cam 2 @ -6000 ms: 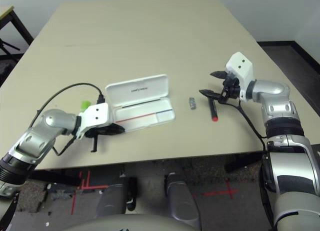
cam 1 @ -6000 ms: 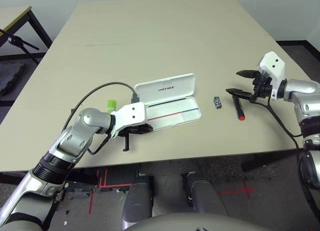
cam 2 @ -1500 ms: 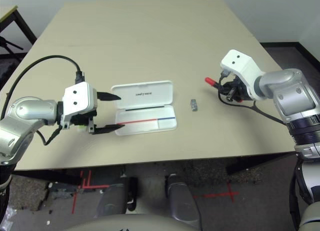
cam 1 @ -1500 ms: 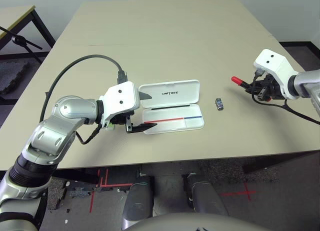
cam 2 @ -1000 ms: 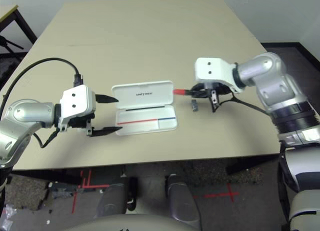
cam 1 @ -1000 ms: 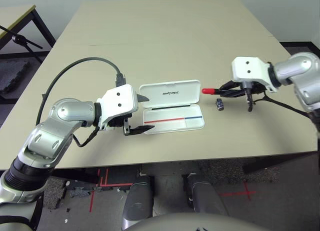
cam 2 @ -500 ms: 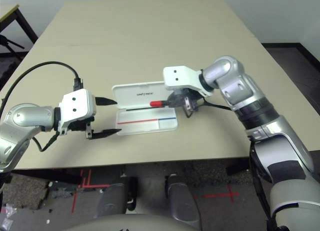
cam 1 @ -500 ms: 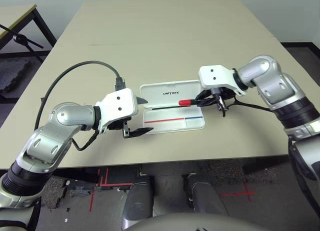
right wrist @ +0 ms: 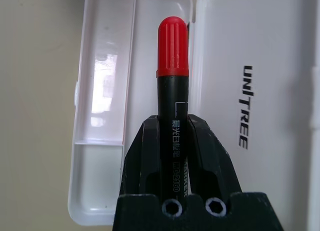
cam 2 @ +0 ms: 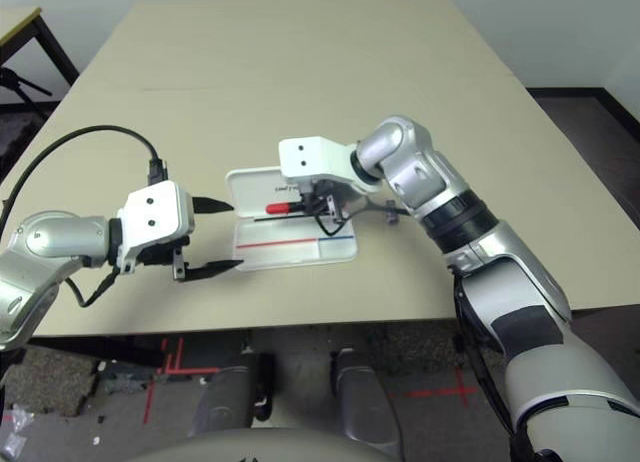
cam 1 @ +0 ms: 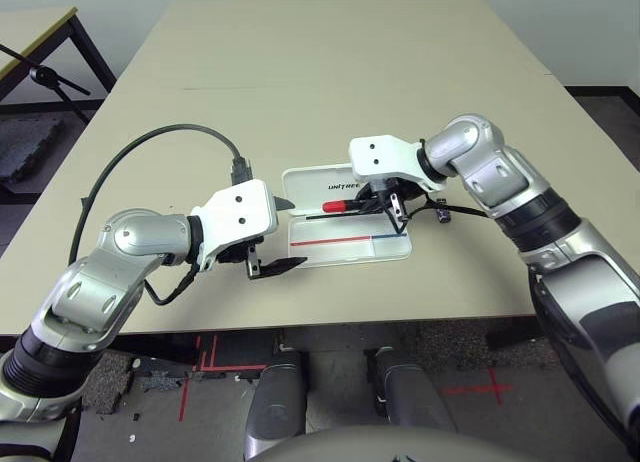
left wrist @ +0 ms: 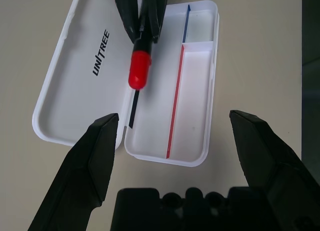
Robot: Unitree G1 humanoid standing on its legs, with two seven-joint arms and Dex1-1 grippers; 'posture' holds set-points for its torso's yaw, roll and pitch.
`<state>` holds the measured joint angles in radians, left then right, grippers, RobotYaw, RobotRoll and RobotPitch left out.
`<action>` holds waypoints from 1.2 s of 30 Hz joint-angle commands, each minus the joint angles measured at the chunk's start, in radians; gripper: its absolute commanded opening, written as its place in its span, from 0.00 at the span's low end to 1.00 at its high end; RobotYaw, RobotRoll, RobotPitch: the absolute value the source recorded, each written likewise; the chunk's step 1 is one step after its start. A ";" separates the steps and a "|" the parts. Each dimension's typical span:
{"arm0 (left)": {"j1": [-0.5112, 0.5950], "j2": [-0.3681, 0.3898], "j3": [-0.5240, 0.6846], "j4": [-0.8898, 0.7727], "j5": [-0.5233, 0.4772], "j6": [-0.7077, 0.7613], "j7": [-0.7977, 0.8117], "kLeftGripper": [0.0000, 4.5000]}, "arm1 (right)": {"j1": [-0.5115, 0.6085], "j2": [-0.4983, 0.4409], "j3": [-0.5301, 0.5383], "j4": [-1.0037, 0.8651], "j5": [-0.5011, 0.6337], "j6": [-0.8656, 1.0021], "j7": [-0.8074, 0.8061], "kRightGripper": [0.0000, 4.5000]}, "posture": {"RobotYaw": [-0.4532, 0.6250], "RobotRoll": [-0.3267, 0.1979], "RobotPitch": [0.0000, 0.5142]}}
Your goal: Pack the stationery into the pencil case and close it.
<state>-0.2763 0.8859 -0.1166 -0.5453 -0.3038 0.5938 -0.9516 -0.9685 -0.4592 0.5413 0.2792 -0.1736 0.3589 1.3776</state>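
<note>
Marker is sitting clamped in my right gripper, red cap pointing out, above the hinge of the open pencil case. My left gripper is waiting wide beside the case.

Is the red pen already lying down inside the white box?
No, the right gripper is shut on the black marker with a red cap, holding it above the open flat white plastic pencil case.
</note>
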 commanded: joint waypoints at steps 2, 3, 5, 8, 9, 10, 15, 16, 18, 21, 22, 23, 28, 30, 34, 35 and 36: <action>0.014 0.009 0.009 -0.028 -0.002 0.017 0.012 1.00 | -0.010 0.031 0.034 0.025 -0.029 0.008 -0.012 0.11 | 0.59 0.62 0.23; 0.015 0.008 0.009 -0.030 -0.003 0.018 0.014 1.00 | -0.010 0.039 0.037 0.032 -0.033 0.011 -0.015 0.11 | 0.59 0.62 0.23; 0.016 0.007 0.009 -0.033 -0.004 0.022 0.018 1.00 | -0.010 0.053 0.041 0.050 -0.038 0.014 -0.017 0.11 | 0.59 0.62 0.24; 0.019 0.005 0.010 -0.041 -0.006 0.030 0.023 1.00 | -0.008 0.066 0.049 0.080 -0.046 0.010 -0.024 0.11 | 0.60 0.62 0.24; 0.021 0.005 0.010 -0.044 -0.007 0.031 0.026 1.00 | -0.006 0.069 0.050 0.086 -0.047 0.009 -0.023 0.11 | 0.60 0.62 0.24; 0.023 0.005 0.010 -0.046 -0.007 0.032 0.028 1.00 | -0.005 0.072 0.051 0.090 -0.047 0.007 -0.022 0.11 | 0.60 0.62 0.25; 0.034 0.008 0.013 -0.048 -0.007 0.030 0.032 1.00 | -0.001 0.085 0.037 0.095 -0.038 0.009 -0.022 0.11 | 0.60 0.62 0.24; 0.035 0.008 0.014 -0.047 -0.007 0.029 0.032 1.00 | 0.001 0.084 0.032 0.088 -0.031 0.008 -0.017 0.11 | 0.60 0.62 0.24; 0.036 0.009 0.015 -0.046 -0.006 0.028 0.032 1.00 | 0.005 0.078 0.019 0.070 -0.013 0.007 -0.005 0.18 | 0.60 0.62 0.24; 0.036 0.010 0.016 -0.042 -0.004 0.025 0.031 1.00 | 0.014 0.061 -0.007 0.042 0.027 -0.016 0.019 0.35 | 0.60 0.62 0.24; 0.035 0.011 0.016 -0.042 -0.003 0.024 0.030 1.00 | 0.019 0.048 -0.018 0.031 0.045 -0.023 0.033 0.45 | 0.60 0.62 0.24; 0.033 0.011 0.017 -0.042 -0.005 0.025 0.030 1.00 | 0.029 0.024 -0.032 0.016 0.066 -0.040 0.057 0.52 | 0.60 0.62 0.24; 0.042 0.013 0.030 -0.045 -0.007 0.024 0.026 1.00 | 0.078 -0.088 -0.097 -0.030 0.150 -0.093 0.137 0.93 | 0.59 0.62 0.24; 0.048 0.015 0.033 -0.046 -0.007 0.023 0.025 1.00 | 0.096 -0.124 -0.127 -0.043 0.181 -0.108 0.154 0.99 | 0.59 0.62 0.24; 0.056 0.014 0.044 -0.045 -0.009 0.026 0.028 1.00 | 0.138 -0.185 -0.221 -0.082 0.280 -0.107 0.180 0.99 | 0.59 0.62 0.24; 0.059 0.014 0.047 -0.045 -0.009 0.027 0.029 1.00 | 0.150 -0.197 -0.249 -0.093 0.308 -0.098 0.180 0.99 | 0.59 0.62 0.24; 0.063 0.014 0.050 -0.047 -0.010 0.028 0.031 1.00 | 0.165 -0.210 -0.281 -0.104 0.336 -0.089 0.176 0.99 | 0.60 0.62 0.25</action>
<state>-0.2282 0.8870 -0.0786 -0.5772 -0.3087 0.6179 -0.9236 -0.8207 -0.6570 0.3057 0.2044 0.1116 0.2600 1.5463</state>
